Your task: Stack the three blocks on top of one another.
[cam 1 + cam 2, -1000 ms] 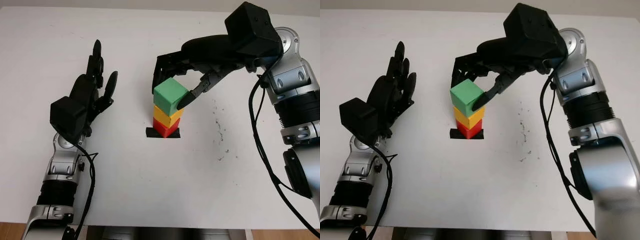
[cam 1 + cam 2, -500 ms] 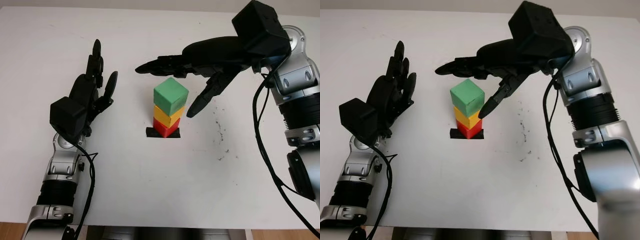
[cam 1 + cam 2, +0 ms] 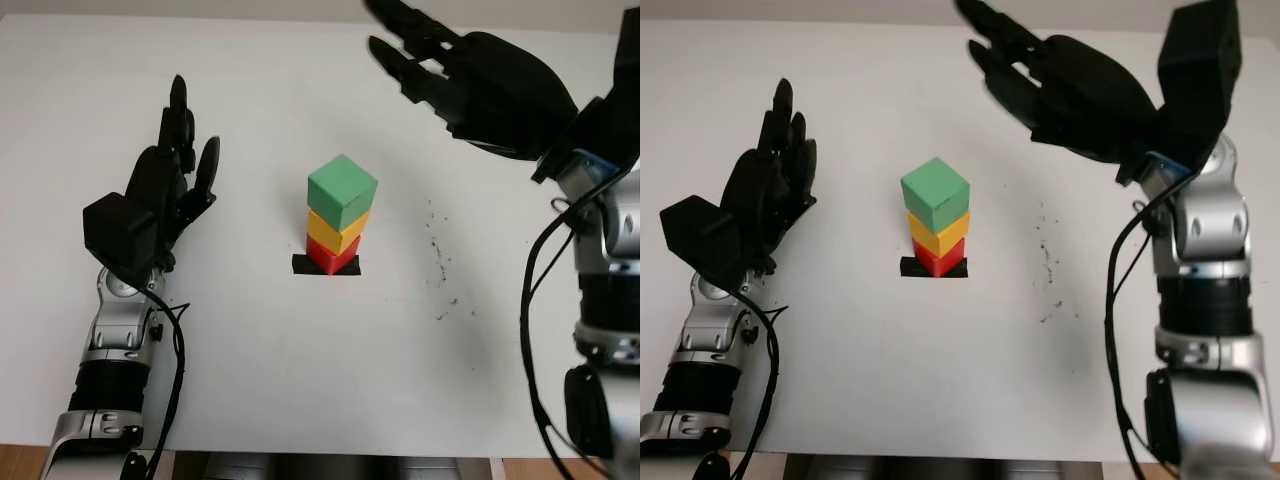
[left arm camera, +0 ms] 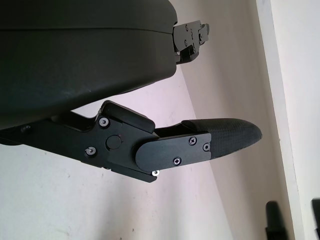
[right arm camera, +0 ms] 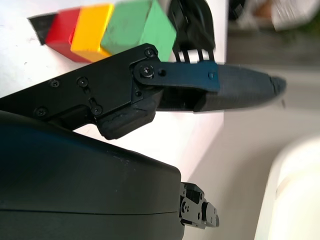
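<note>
Bright even light, soft faint shadows, blurred wrist close-ups

My 2 head eyes look forward and down at the same white tabletop (image 3: 300, 380) from slightly offset spots, sharing the block stack (image 3: 338, 215), while each wrist camera sits tight against its own hand, the right one also catching that stack.

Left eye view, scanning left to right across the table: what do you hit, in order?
left hand, open, over the table's left side → stack on the black tape mark: red block, yellow block, green block → right hand, open, raised at the upper right.
</note>
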Action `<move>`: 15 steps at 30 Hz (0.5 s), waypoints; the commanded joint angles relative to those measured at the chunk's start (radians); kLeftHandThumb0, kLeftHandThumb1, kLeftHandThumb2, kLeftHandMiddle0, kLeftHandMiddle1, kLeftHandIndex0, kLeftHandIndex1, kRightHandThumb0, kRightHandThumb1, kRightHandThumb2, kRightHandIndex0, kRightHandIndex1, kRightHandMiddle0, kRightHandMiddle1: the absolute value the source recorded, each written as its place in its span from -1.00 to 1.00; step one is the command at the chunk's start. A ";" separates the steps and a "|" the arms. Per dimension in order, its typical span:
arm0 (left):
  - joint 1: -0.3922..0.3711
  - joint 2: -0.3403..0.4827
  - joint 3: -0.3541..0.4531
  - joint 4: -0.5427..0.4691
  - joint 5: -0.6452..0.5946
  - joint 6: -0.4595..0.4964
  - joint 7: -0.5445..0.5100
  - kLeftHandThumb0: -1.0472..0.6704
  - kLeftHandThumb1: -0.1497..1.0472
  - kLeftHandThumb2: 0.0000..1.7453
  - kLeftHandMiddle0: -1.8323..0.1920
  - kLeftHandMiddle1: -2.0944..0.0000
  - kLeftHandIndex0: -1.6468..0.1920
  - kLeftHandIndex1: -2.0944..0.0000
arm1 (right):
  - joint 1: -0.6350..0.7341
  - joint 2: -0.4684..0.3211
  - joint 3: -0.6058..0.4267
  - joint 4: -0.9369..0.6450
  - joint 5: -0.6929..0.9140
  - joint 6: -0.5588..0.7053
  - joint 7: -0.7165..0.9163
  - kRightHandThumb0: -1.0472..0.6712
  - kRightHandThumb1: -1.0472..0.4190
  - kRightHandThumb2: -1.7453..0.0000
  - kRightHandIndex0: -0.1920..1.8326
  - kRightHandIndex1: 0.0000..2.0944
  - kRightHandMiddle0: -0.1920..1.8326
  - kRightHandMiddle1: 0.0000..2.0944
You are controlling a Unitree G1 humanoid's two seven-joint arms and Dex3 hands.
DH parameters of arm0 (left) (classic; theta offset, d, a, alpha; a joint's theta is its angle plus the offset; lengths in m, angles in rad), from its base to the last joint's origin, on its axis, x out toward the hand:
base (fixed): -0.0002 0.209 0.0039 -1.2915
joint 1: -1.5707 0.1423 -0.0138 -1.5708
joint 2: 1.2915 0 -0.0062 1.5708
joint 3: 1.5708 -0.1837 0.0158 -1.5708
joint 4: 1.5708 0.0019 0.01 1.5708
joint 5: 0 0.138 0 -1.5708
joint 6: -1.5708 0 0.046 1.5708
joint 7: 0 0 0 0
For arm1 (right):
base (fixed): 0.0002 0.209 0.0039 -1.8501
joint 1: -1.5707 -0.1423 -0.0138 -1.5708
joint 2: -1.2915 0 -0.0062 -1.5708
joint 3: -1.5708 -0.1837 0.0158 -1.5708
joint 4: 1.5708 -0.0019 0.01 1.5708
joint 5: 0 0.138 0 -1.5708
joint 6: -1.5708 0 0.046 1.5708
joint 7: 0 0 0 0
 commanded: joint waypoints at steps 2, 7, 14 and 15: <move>0.009 0.016 0.020 0.017 -0.016 -0.011 -0.013 -0.77 1.00 -0.34 0.99 0.95 1.00 0.98 | 0.062 0.038 -0.030 -0.053 0.004 -0.024 -0.094 -0.86 -1.00 0.15 -1.00 -1.00 -1.00 -1.00; 0.010 0.014 0.028 0.032 -0.027 -0.015 -0.025 -0.76 1.00 -0.34 1.00 0.96 1.00 1.00 | 0.151 0.091 -0.041 -0.069 -0.005 -0.061 -0.221 -0.83 -1.00 0.11 -1.00 -1.00 -1.00 -1.00; 0.012 0.007 0.029 0.031 -0.024 -0.020 -0.025 -0.76 1.00 -0.33 1.00 0.95 1.00 1.00 | 0.210 0.147 -0.047 -0.070 -0.026 -0.064 -0.363 -0.83 -1.00 0.10 -1.00 -1.00 -1.00 -1.00; 0.012 0.006 0.028 0.030 -0.025 -0.020 -0.027 -0.76 1.00 -0.33 1.00 0.95 1.00 1.00 | 0.219 0.163 -0.046 -0.074 -0.034 -0.064 -0.398 -0.82 -1.00 0.10 -1.00 -1.00 -1.00 -1.00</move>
